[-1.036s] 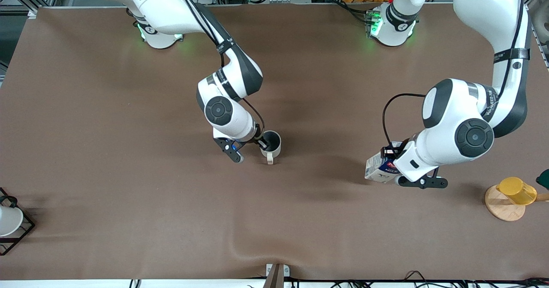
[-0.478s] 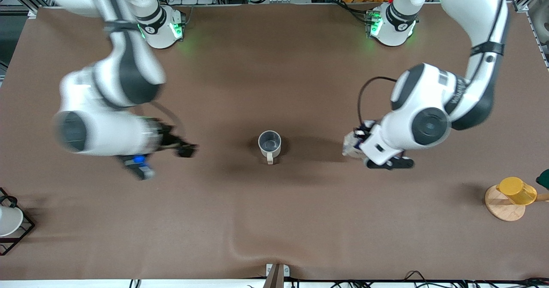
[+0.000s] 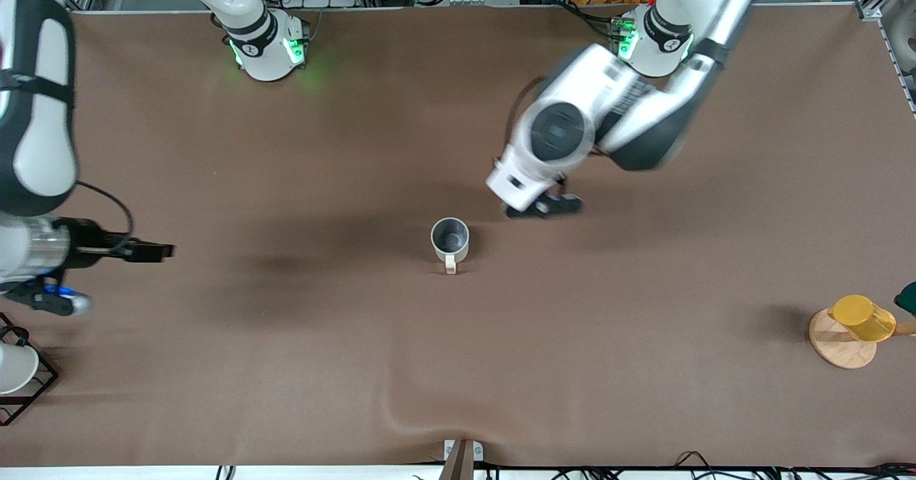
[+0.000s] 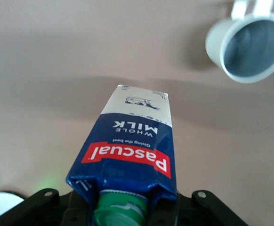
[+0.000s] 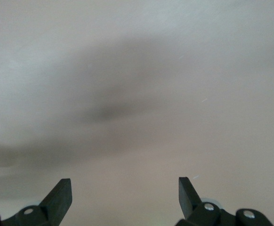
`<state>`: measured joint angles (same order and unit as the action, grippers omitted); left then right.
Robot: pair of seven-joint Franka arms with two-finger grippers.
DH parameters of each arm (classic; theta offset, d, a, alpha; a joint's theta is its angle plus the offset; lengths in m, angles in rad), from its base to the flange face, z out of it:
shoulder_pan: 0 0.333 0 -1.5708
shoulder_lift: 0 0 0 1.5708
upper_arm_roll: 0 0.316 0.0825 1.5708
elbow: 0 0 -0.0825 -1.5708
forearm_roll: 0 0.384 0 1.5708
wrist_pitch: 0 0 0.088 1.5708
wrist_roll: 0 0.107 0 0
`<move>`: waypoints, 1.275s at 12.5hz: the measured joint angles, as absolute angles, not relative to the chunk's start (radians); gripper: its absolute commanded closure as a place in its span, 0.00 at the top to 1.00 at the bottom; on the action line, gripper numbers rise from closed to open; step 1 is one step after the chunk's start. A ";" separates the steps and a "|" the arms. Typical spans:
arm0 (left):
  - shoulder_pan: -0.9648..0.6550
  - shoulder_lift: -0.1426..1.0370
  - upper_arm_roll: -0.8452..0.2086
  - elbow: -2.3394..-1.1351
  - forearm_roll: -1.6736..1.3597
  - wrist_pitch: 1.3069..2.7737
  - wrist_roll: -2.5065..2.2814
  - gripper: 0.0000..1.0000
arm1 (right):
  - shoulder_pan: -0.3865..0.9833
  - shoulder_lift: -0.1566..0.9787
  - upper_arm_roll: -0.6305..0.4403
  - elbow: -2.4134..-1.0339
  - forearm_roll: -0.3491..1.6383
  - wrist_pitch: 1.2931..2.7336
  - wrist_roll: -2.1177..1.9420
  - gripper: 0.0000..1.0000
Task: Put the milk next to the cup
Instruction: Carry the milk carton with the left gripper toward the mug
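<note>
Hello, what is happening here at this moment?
The left gripper holds the milk in the air over the table, close to the cup, which stands alone mid-table. The milk is not set down yet. The right gripper is open and empty, moving away at the right arm's end.

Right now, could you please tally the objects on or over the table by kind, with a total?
Cups: 4, namely the grey mug, the yellow cup, the white cup and the green cup
Milk cartons: 1, the milk, held by the left gripper
Wooden discs: 1
Wire racks: 1
Total: 7
</note>
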<state>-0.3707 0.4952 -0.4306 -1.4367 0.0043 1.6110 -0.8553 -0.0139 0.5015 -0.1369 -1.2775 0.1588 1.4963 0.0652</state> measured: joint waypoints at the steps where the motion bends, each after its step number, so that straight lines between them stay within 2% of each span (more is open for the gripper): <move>1: -0.413 0.505 -0.430 -1.433 0.004 1.615 -0.888 0.00 | -0.017 0.498 -0.136 -1.279 0.149 1.497 0.049 1.00; 3: -0.482 0.537 -0.428 -1.422 0.004 1.638 -0.954 0.00 | -0.014 0.449 -0.128 -1.319 0.140 1.514 0.044 1.00; 7: -0.558 0.616 -0.425 -1.412 0.004 1.805 -1.052 0.00 | -0.022 0.192 -0.130 -1.529 0.132 1.567 -0.028 1.00; 10: -0.560 0.667 -0.411 -1.376 0.004 1.829 -1.056 0.00 | -0.022 0.035 -0.123 -1.614 0.092 1.581 -0.037 1.00; 14: -0.654 0.685 -0.274 -1.351 0.004 1.830 -1.056 0.00 | -0.017 -0.018 -0.101 -1.622 0.046 1.608 -0.043 1.00; 16: -0.680 0.685 -0.245 -1.330 0.004 1.837 -1.056 0.00 | -0.017 -0.019 -0.101 -1.622 0.041 1.617 -0.048 1.00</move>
<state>-0.6801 0.6846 -0.2447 -1.3301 0.0042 1.8367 -1.0561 -0.0170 -0.0191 -0.1009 -1.6219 0.0414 1.6166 -0.0476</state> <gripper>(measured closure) 0.692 0.000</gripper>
